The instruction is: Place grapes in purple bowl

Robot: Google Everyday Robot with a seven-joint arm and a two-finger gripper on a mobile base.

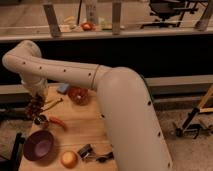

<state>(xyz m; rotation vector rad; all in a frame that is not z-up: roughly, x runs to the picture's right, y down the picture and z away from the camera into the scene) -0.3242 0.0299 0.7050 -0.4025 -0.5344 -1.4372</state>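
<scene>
The grapes (34, 106), a small dark reddish-purple cluster, hang at the end of my gripper (36, 102), which is shut on them. They are held above the table's left edge, near its far end. The purple bowl (39, 146) sits on the wooden table at the near left, below and nearer the camera than the grapes, and looks empty. My white arm reaches in from the lower right and crosses above the table to the gripper.
On the wooden table (82, 125) lie a red chili pepper (57, 122), a small dark object (40, 120), a red-orange bowl-like item (78, 95), a blue item (63, 88), a yellow-orange fruit (69, 159) and a black object (90, 152). A dark counter runs behind.
</scene>
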